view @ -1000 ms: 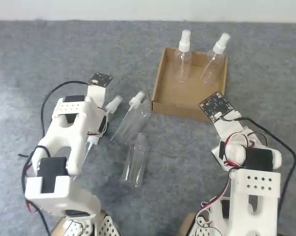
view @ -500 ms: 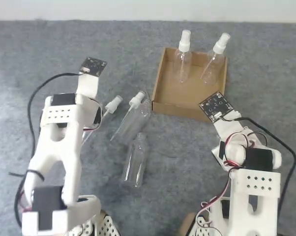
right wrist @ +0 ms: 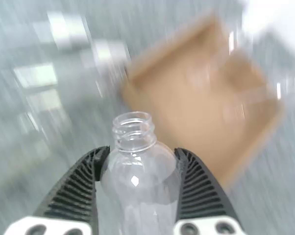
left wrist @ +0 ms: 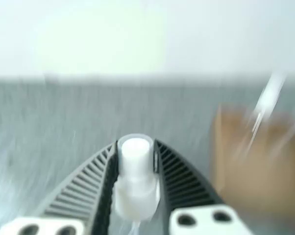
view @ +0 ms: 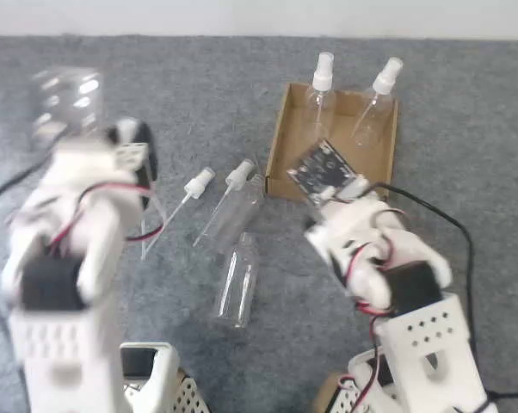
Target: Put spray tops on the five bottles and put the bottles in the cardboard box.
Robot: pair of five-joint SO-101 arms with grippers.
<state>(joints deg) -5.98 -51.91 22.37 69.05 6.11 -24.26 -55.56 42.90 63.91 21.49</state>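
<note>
Left end effector: clamped on a white spray top, apparently ready for fitting.
Right end effector: gripped an uncapped bottle, neck left clear, presumably to take that top.
Cardboard box: upper right of centre, holding two capped bottles.
Tabletop: two spare bottles and two loose tops lay mid-frame.

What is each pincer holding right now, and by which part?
Left pincer: a white plastic spray top, clamped by its head. Right pincer: an uncapped clear plastic bottle, gripped at the shoulder.
</note>
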